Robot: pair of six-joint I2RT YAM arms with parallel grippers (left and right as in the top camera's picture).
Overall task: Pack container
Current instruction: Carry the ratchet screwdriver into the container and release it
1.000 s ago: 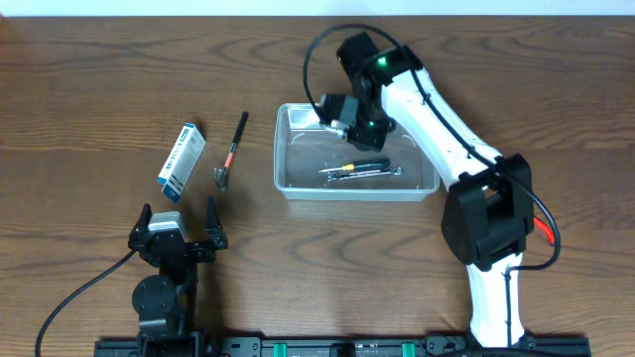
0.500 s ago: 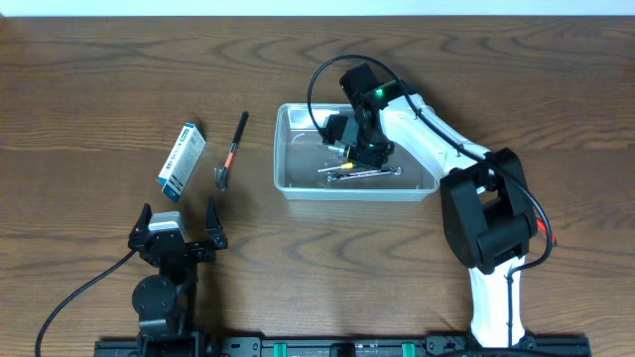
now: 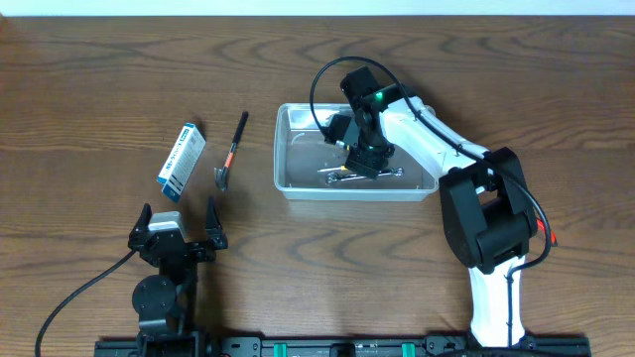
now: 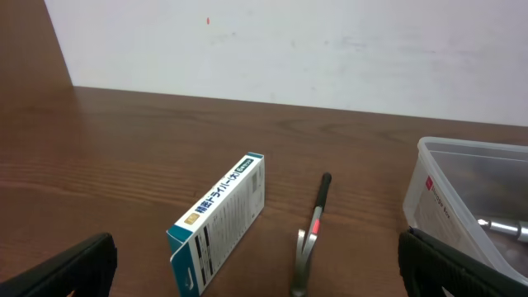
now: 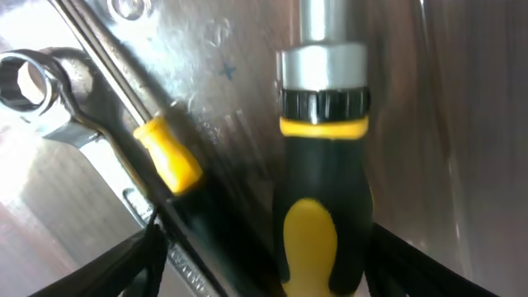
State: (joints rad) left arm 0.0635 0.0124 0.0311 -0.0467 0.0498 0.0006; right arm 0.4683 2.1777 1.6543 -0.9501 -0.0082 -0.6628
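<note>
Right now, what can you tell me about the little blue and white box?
The blue-and-white box is a small, long cardboard carton that looks closed, lying flat on the wooden table. Its top face is white with dark print and a small orange patch; its visible long side is mostly white and its end is blue. The black-handled tool lies beside it, apart. Only the table touches it; the open left gripper is nearby, not touching.

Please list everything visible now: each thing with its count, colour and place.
container: 1, clear, right of centre.
wrench: 1, silver, in the container.
large screwdriver: 1, black and yellow, in the container.
thin screwdriver: 1, black and yellow, in the container.
box: 1, blue and white, left side.
hammer: 1, black handle, between box and container.
table: 1, brown wood.
left gripper: 1, black, open, near edge.
right gripper: 1, black, inside the container.
</note>
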